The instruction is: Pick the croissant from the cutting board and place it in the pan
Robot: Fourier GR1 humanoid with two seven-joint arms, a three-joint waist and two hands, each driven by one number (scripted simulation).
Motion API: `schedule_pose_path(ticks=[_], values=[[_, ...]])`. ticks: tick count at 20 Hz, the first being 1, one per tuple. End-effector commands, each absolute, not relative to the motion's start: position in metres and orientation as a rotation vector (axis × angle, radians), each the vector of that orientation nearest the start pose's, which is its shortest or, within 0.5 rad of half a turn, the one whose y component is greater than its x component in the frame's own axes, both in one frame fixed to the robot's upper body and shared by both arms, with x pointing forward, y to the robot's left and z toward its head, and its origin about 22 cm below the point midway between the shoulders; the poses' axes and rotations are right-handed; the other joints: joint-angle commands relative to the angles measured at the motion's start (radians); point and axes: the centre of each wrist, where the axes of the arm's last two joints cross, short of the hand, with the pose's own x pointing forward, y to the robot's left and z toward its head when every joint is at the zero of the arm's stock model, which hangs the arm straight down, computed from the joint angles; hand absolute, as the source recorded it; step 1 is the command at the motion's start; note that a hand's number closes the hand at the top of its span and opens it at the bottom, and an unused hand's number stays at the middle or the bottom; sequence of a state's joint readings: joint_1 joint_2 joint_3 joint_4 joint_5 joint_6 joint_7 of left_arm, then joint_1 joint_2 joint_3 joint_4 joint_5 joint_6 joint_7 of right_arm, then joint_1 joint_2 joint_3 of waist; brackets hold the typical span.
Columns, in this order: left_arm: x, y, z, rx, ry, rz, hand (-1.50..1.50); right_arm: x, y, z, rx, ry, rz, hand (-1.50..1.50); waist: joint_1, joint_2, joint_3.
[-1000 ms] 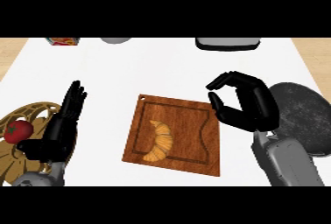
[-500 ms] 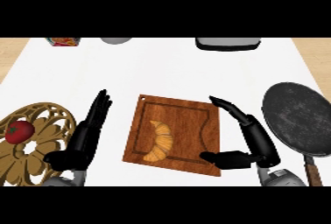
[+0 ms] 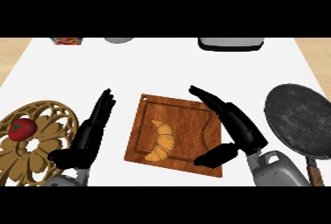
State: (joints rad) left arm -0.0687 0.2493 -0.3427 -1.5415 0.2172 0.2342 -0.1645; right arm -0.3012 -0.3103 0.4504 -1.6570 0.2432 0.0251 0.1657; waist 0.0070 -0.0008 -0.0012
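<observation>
Head view: the croissant (image 3: 161, 141) lies on the cutting board (image 3: 187, 114) at centre, untouched. The right hand (image 3: 236, 127), fingers straight and spread from the thumb, hovers over the board's 3 o'clock edge. The pan (image 3: 298, 122) sits further toward 3 o'clock. The left hand (image 3: 90, 133) rests at 9 o'clock, fingers straight, holding nothing. No writing is readable.
</observation>
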Motion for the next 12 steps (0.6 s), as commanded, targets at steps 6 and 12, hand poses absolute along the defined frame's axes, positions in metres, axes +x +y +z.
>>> schedule_pose_path(ticks=[6, 12], values=[[0.243, 0.193, 0.016, -0.090, -1.698, -0.141, 0.00, 0.280, -0.100, 0.078, -0.263, -1.355, 1.352, -1.50, 0.010, -0.001, 0.000], [0.253, 0.198, 0.011, -0.062, -1.701, -0.139, 0.00, 0.284, -0.058, 0.051, -0.335, -1.239, 1.497, -1.50, 0.002, 0.002, 0.001]])
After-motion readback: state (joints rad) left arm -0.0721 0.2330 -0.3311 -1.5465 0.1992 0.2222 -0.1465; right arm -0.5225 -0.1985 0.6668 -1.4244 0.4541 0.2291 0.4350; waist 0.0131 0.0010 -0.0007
